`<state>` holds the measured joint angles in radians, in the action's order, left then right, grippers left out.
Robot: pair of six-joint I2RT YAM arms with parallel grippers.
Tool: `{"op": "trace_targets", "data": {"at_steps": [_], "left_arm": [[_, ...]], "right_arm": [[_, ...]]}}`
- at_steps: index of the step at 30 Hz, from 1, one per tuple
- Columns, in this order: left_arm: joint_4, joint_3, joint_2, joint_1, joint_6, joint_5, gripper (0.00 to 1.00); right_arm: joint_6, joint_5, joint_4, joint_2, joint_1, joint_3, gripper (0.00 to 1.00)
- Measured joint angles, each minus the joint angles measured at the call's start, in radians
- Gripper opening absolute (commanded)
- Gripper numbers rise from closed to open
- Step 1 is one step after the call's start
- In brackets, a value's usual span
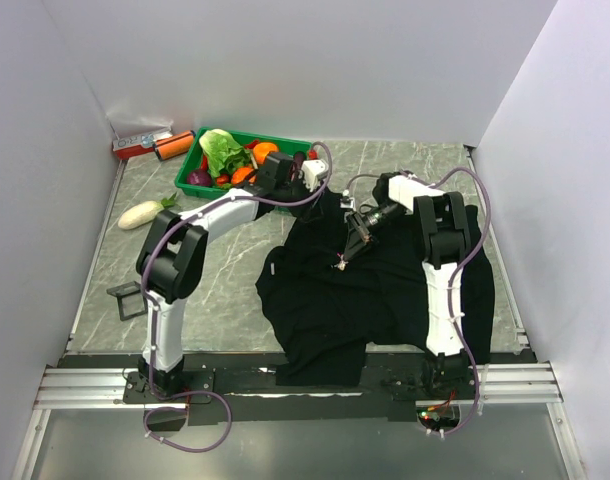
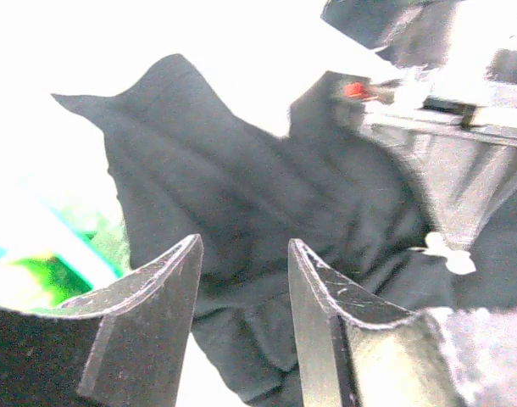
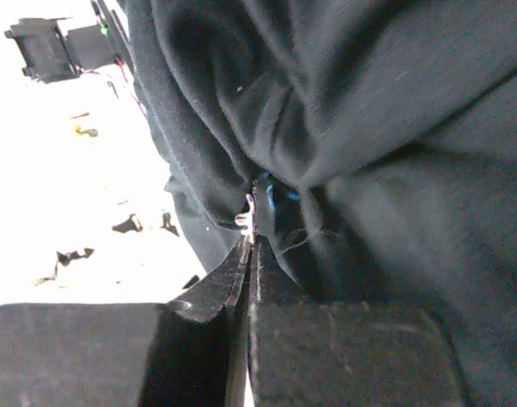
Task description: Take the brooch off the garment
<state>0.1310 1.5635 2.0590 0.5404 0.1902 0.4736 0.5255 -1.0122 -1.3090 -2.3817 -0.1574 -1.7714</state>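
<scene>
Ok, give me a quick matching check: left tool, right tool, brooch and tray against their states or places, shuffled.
1 left tool
2 right tool
3 brooch
4 tray

a green, holds vegetables
b shut, tips at the brooch
c jaws apart, nothing between them
d sparkly white, on the black garment

Pairs: 1-c, 2-b, 3-d, 4-a

Grey marble-look counter (image 1: 235, 275) has a green plastic tray (image 1: 277, 137) at the back, loaded with leafy green lettuce (image 1: 222, 151), orange veg (image 1: 264, 151) and a purple onion (image 1: 199, 178). Long white radish (image 1: 140, 214) lies left of it, small black frame (image 1: 127, 299) nearer the front.
</scene>
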Motion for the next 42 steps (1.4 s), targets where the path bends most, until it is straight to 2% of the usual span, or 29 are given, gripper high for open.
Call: {"op": "trace_targets", "data": {"at_steps": [6, 12, 15, 22, 29, 35, 38, 39, 42], "left_arm": [[0.075, 0.014, -0.015, 0.014, 0.032, 0.175, 0.58], [0.079, -0.104, -0.075, 0.037, 0.052, 0.265, 0.62], [0.076, -0.108, -0.078, 0.054, 0.057, 0.294, 0.62], [-0.004, -0.101, -0.070, 0.096, 0.023, 0.332, 0.65], [-0.070, -0.059, 0.008, 0.133, -0.013, 0.360, 0.66], [-0.066, -0.056, 0.048, 0.149, -0.029, 0.368, 0.59], [-0.069, -0.056, 0.048, 0.151, -0.033, 0.368, 0.49], [-0.066, -0.056, 0.048, 0.151, -0.034, 0.367, 0.40], [-0.059, -0.056, 0.048, 0.150, -0.037, 0.368, 0.29]], "right_arm": [[-0.014, 0.058, -0.007, 0.068, 0.000, 0.023, 0.00], [-0.093, 0.207, -0.004, 0.211, -0.023, 0.114, 0.00], [-0.129, 0.266, -0.016, 0.297, -0.043, 0.139, 0.00], [-0.185, 0.365, -0.021, 0.337, -0.058, 0.069, 0.00], [-0.229, 0.413, -0.022, 0.333, -0.056, -0.007, 0.00], [-0.280, 0.416, 0.000, 0.312, -0.048, -0.077, 0.00], [-0.305, 0.409, 0.013, 0.296, -0.045, -0.108, 0.00], [-0.312, 0.408, 0.013, 0.289, -0.045, -0.116, 0.00], [-0.327, 0.404, 0.019, 0.271, -0.044, -0.136, 0.00]]}}
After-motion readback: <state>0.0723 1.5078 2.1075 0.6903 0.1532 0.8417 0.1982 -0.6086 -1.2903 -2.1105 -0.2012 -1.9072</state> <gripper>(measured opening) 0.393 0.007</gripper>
